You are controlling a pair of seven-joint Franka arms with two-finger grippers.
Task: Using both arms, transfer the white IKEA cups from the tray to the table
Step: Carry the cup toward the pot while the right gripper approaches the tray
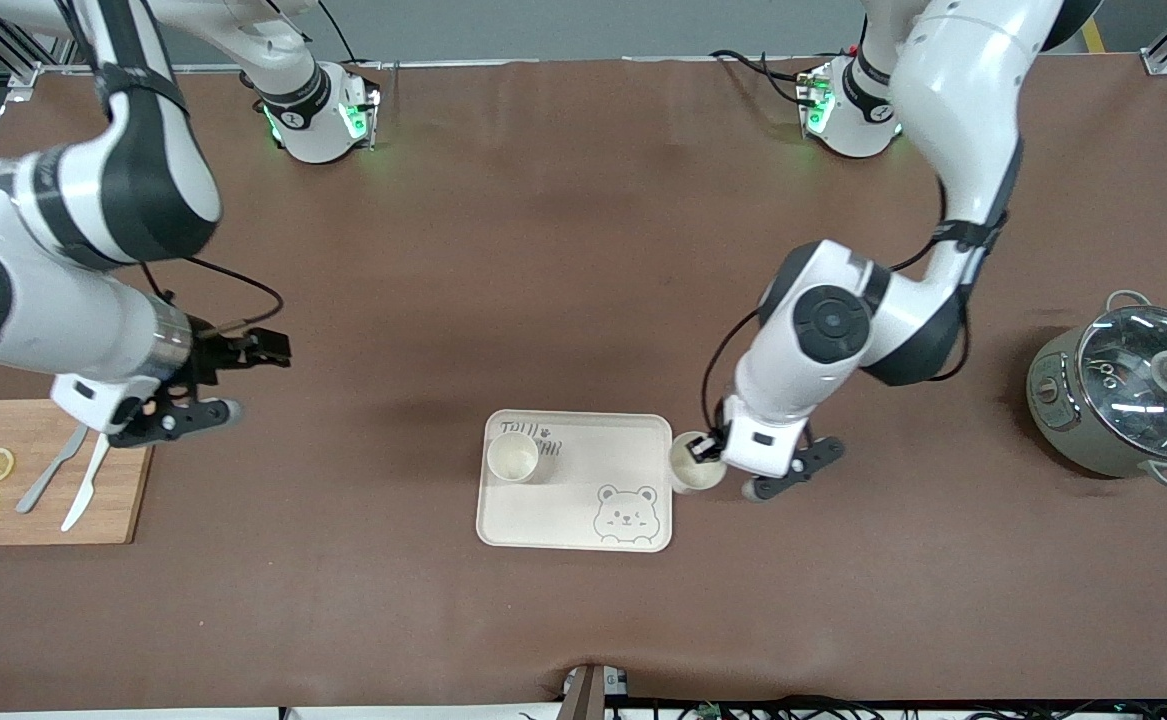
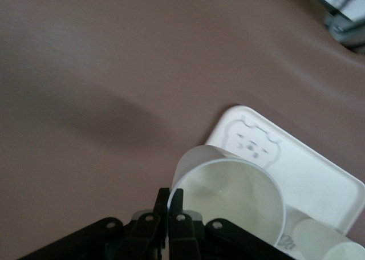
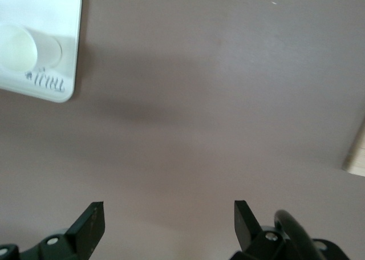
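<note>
Front view, left gripper [image 1: 708, 447]: clamped on the rim of one of the white IKEA cups, the held cup [image 1: 695, 463], which hangs in the air past the edge of the tray [image 1: 633, 440] toward the left arm's end of the table.
Front view, held cup's footing: none, it has lifted free of the tray and the table [image 1: 563, 280].
Front view, second cup [image 1: 512, 458]: upright on the tray, in the corner toward the right arm's end, on the lettering, well apart from the held cup.
Front view, right gripper [image 1: 228, 385]: empty with its fingers spread wide, up in the air beside the cutting board [image 1: 43, 490], where two knives and lemon slices lie; this arm waits.
Front view, pot [image 1: 1123, 400]: glass-lidded, near the left arm's end, clear of the work.
Left wrist view, grip: the fingertips [image 2: 171, 203] pinch the wall of the cup [image 2: 228, 197] tightly, one inside and one outside; the cup tilts a little in the pinch. The bear face on the tray [image 2: 319, 174] shows just past it.
Right wrist view, pincer: both fingers [image 3: 91, 220] stand far apart with nothing between; the second cup [image 3: 23, 46] shows on the tray corner [image 3: 65, 80], well off.
Step in hand: carry the pinched cup to the table.
Doing it well: keep the cup level since a rim pinch lets it swing, then set it flat on bare brown surface before letting go.
</note>
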